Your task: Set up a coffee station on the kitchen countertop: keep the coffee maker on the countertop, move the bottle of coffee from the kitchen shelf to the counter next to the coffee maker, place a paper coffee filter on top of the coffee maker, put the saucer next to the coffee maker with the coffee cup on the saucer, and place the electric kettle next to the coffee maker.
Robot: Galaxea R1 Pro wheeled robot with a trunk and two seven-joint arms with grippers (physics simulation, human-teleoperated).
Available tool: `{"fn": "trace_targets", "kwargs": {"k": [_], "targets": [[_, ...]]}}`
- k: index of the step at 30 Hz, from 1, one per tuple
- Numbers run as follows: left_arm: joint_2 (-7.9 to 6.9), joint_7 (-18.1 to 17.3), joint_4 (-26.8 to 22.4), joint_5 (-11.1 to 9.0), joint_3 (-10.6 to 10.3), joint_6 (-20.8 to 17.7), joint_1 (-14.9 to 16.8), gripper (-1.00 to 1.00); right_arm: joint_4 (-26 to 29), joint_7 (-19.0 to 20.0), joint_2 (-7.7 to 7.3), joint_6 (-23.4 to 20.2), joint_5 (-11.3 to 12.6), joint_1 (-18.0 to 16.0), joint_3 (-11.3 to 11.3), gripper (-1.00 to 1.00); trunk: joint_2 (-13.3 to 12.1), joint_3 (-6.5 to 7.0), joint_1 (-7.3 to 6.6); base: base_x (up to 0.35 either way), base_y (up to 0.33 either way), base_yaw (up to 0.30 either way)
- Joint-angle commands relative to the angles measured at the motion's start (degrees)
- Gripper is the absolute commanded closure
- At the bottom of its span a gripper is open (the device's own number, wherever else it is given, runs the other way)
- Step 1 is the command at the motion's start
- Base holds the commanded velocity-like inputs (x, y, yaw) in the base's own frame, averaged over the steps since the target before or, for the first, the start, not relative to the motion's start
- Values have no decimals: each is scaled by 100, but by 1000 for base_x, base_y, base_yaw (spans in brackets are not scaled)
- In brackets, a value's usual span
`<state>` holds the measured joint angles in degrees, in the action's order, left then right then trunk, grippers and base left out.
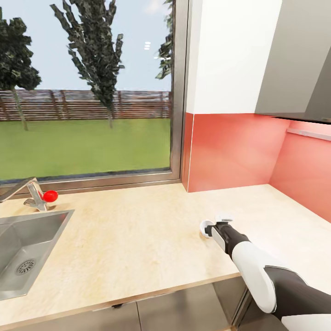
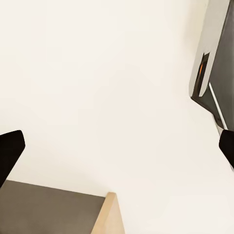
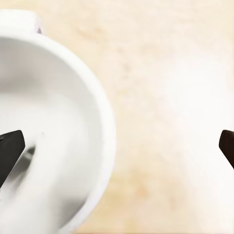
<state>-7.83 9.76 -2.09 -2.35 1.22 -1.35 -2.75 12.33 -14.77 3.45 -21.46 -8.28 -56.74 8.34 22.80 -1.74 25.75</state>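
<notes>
right end effector (image 1: 216,228) spread wide, one finger inside coffee cup (image 3: 53,131); left end effector wide.

The right pincer (image 1: 216,226) covers most of the white coffee cup (image 1: 205,227) near the desk's front edge. In the right wrist view the cup (image 3: 53,122) runs off the frame. The sink (image 1: 27,253) and faucet (image 1: 18,189) are cut at the head view's left.

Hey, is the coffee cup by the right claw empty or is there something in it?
Empty: the right wrist view looks into the coffee cup, showing bare white inside. The right claw is open, one finger inside the cup.
</notes>
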Motion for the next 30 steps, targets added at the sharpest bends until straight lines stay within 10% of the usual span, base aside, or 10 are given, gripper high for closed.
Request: {"fn": "trace_targets", "kwargs": {"k": [1,22,23,30], "targets": [[2,9,-19,-26,9,-14,-3,-100,2,-1,6,-34,-58,-4,49,-100,12,-12,4,0,0,0],[1,9,-19,-27,9,-14,-6,-100,-20,0,6,-34,-59,-4,44,-100,12,-12,4,0,0,0],[1,9,-19,-27,9,-14,-6,-100,-20,0,6,-34,-59,-4,44,100,12,-12,4,0,0,0],[-4,9,-19,-28,9,-14,-4,-100,-20,0,6,-34,-53,-4,44,100,12,-12,4,0,0,0]]}}
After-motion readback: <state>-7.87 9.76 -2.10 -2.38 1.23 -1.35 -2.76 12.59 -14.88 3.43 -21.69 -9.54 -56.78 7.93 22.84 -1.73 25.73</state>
